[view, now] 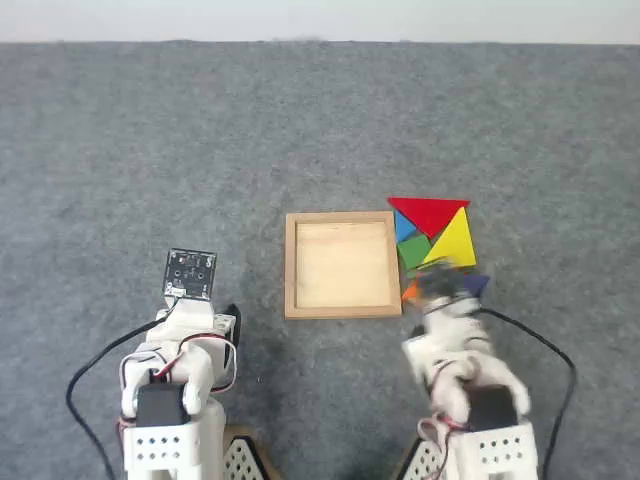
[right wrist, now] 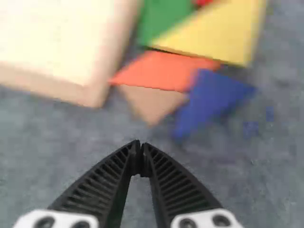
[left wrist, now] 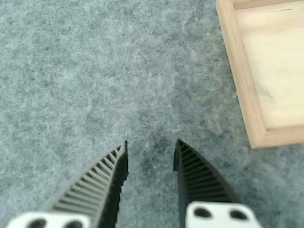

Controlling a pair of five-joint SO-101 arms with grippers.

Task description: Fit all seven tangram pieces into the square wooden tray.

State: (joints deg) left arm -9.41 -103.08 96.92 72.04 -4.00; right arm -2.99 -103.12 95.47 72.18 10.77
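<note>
Closest in, the right gripper [right wrist: 141, 142] is seen with its ribbed black fingers pressed together and nothing held between them, poised just short of the pieces. The left gripper [left wrist: 151, 142] is held partly open over bare grey carpet [view: 150, 150], with nothing gripped and a corner of the tray off to one side.

Now by size. The square wooden tray [view: 342, 313] is laid at the middle of the table and its floor is bare: not one piece has been seated. All seven pieces are bunched just beside the tray on the right arm's side.

The red triangle [view: 428, 213] and yellow triangle [view: 455, 243] are counted the biggest, at the far end of the cluster. The green piece [view: 413, 250] and light blue piece [view: 404, 227] are tucked close against the tray's rim. Nearer the right gripper, the orange parallelogram [right wrist: 161, 71] is found with its tip at the tray's corner. The dark blue piece [right wrist: 209, 95] and brown triangle [right wrist: 152, 104] are set against its near edge.

Nothing is judged done yet, and seven placements are left.
</note>
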